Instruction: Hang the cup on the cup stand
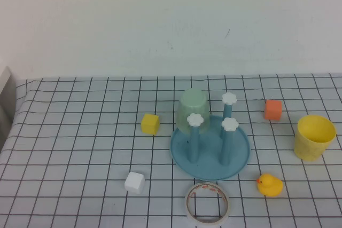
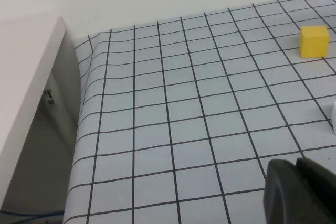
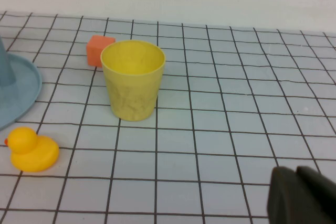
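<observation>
The yellow cup [image 1: 315,136] stands upright, mouth up, at the right of the checked cloth; the right wrist view shows the cup [image 3: 133,79] empty. The cup stand [image 1: 210,149], a round light-blue tray with blue pegs and white flower knobs, sits mid-table. A pale green cup [image 1: 192,110] hangs upside down on its back left peg. Neither arm appears in the high view. My right gripper [image 3: 295,174] is shut, empty, well above the cloth well short of the yellow cup. My left gripper [image 2: 295,165] is shut, empty, near the table's left side.
A yellow block [image 1: 150,123] lies left of the stand, a white block [image 1: 134,182] nearer the front. A white tape roll [image 1: 208,203] lies in front of the stand, a yellow rubber duck [image 1: 269,185] to its right, an orange block [image 1: 273,109] behind the cup.
</observation>
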